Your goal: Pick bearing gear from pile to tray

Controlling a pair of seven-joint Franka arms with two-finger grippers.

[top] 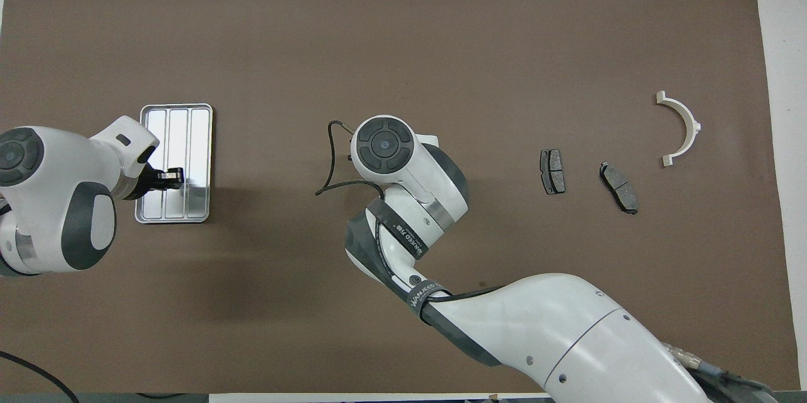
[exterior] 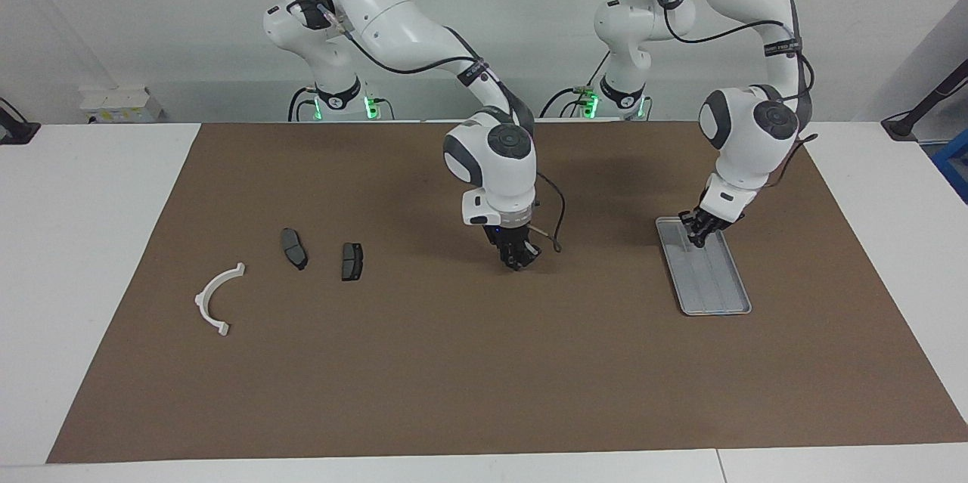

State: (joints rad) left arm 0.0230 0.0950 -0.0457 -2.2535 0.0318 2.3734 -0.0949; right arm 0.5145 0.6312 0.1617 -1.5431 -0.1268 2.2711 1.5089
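Left gripper (exterior: 700, 239) low over the tray (exterior: 718, 294), at the end of it nearer the robots, fingertips a little apart; whether anything sits between them cannot be told. Right gripper (exterior: 517, 260) down close to the brown mat (exterior: 484, 362) at mid-table, fingers drawn near together, hold or no hold impossible to tell. Toward the right arm's end of the table, two dark brake pads, one (exterior: 352, 261) beside the other (exterior: 294, 248), apart. Near them, closer still to that end, a white half-ring bracket (exterior: 216, 298). No bearing gear to be made out anywhere. Tray flat on the mat toward the left arm's end.
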